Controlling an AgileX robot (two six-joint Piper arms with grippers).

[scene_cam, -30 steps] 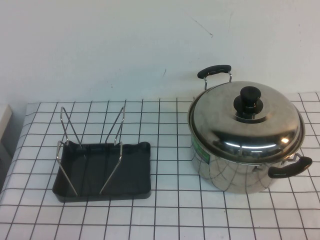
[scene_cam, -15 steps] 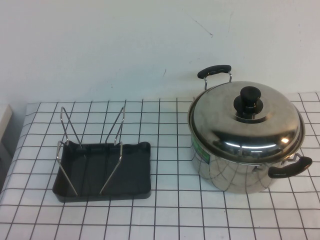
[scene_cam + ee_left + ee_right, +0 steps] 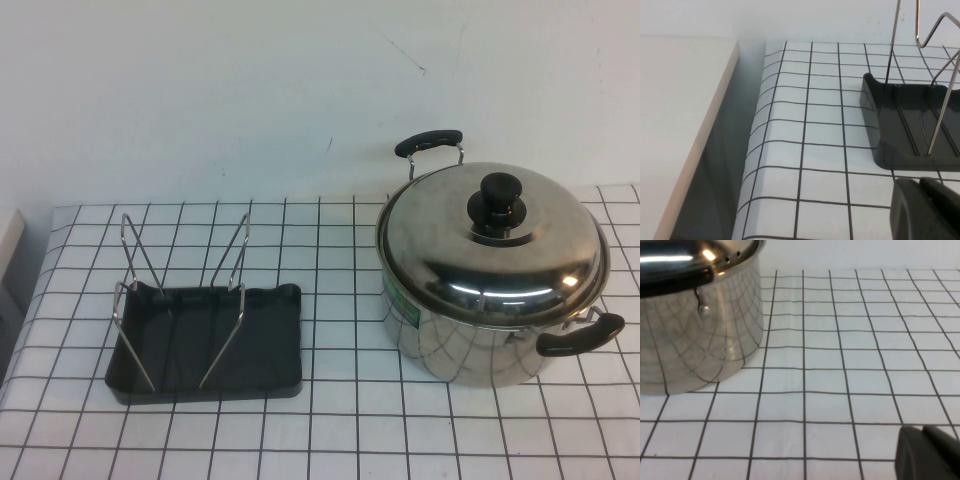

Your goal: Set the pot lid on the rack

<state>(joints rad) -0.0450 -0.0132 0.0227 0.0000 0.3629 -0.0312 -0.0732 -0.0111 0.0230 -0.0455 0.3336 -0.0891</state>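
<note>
Nothing has moved: the pot lid [image 3: 490, 245] stays on the pot [image 3: 470, 345], apart from both hands. Left hand [image 3: 925, 207] sits near the rack [image 3: 205, 340]; right hand [image 3: 927, 452] sits near the pot; both are shut on nothing.

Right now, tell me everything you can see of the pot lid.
The pot lid is round, domed, shiny steel with a black knob at its centre. It sits level and closed on the pot, at the table's right, apart from the rack. Neither claw touches it: the left claw is near the rack, the right claw low beside the pot.
</note>
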